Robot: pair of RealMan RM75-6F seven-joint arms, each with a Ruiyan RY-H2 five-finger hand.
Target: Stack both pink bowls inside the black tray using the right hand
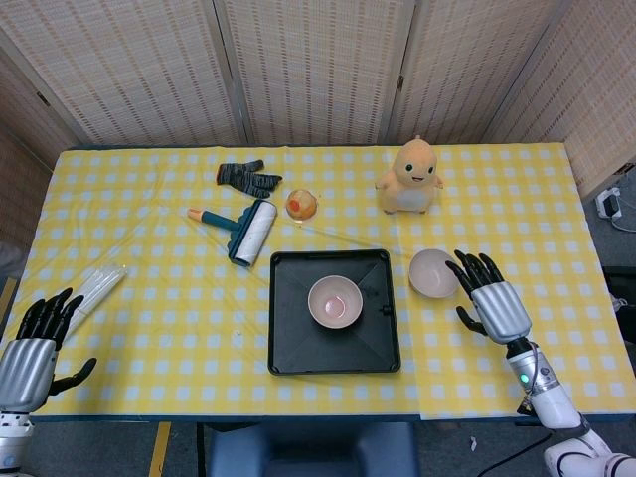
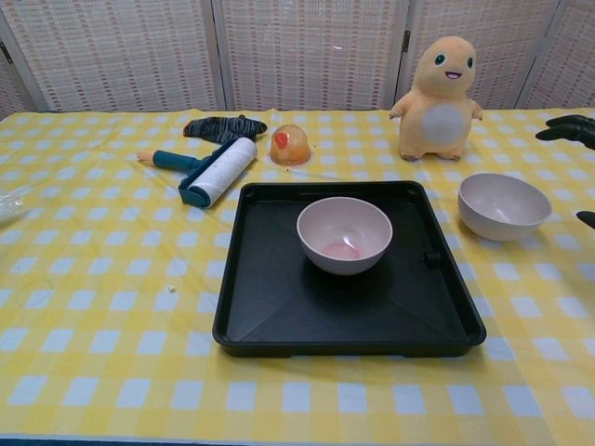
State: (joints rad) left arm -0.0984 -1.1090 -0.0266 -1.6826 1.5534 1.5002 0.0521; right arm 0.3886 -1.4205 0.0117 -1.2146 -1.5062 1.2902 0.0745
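One pink bowl (image 1: 334, 301) (image 2: 344, 233) sits upright in the middle of the black tray (image 1: 288, 348) (image 2: 279, 316). A second pink bowl (image 1: 433, 273) (image 2: 503, 205) stands on the tablecloth just right of the tray. My right hand (image 1: 489, 298) (image 2: 569, 128) hovers right beside that bowl with fingers spread and holds nothing; the chest view catches only its fingertips at the right edge. At the table's front left corner my left hand (image 1: 38, 343) is open and empty, seen only in the head view.
A yellow plush toy (image 1: 410, 177) (image 2: 439, 98) stands behind the loose bowl. A lint roller (image 1: 243, 230) (image 2: 210, 171), a dark glove (image 1: 247, 177) (image 2: 221, 126) and a small orange object (image 1: 302, 204) (image 2: 290, 144) lie behind the tray. A clear plastic packet (image 1: 94, 288) lies at the left.
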